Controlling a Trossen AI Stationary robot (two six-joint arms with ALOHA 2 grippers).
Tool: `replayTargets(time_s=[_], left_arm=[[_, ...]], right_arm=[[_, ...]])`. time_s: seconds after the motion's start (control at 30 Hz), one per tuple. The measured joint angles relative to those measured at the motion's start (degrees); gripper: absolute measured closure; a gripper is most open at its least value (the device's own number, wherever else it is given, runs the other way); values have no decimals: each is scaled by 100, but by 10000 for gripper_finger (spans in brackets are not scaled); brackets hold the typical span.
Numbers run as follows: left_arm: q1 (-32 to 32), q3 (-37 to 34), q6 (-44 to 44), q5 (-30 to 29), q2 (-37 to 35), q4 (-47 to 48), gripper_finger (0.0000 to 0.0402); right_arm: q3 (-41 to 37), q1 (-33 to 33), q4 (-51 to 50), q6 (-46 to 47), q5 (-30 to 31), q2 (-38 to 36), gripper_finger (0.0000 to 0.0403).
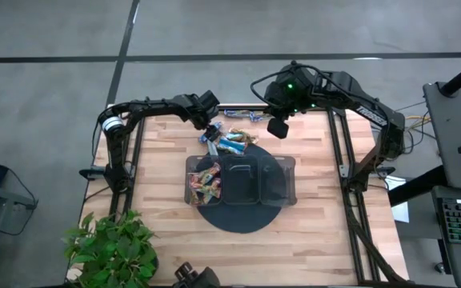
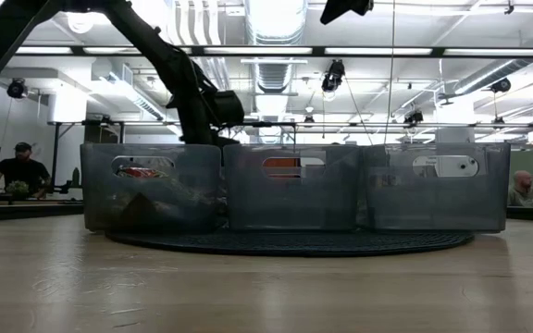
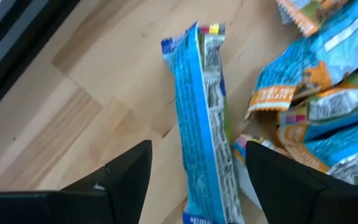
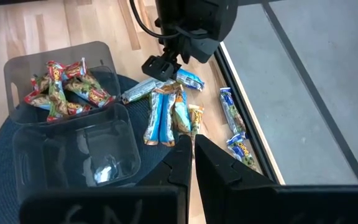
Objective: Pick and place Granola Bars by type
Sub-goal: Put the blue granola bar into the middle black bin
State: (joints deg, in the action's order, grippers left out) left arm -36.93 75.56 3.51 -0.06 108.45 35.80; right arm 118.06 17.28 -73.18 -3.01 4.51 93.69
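Left gripper, fingers wide, straddles a light blue bar; closing may also snag the neighbouring pile. Right gripper waits, pinched closed.

High view: straight down over whole table. Low view: level at tabletop, facing tray. Wrist views: left close above, right high above bars, shared with high view.

Even overhead light; ceiling strip lights glared in low view. Left wrist close-up fairly sharp, wrapper print visible.
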Motion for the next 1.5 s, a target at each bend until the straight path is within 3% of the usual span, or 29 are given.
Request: replayTargets(time_s=[0.5, 0.93, 1.5], left_arm=[[13, -90, 215, 15, 337, -258, 171], [2, -85, 150, 46, 344, -231, 303], [-50, 22, -13, 241, 170, 261, 342]], right_arm=[[0, 2, 24, 0, 1, 1, 392], [0, 2, 24, -2, 2, 2, 392], [0, 2, 105, -22, 2, 2, 392]])
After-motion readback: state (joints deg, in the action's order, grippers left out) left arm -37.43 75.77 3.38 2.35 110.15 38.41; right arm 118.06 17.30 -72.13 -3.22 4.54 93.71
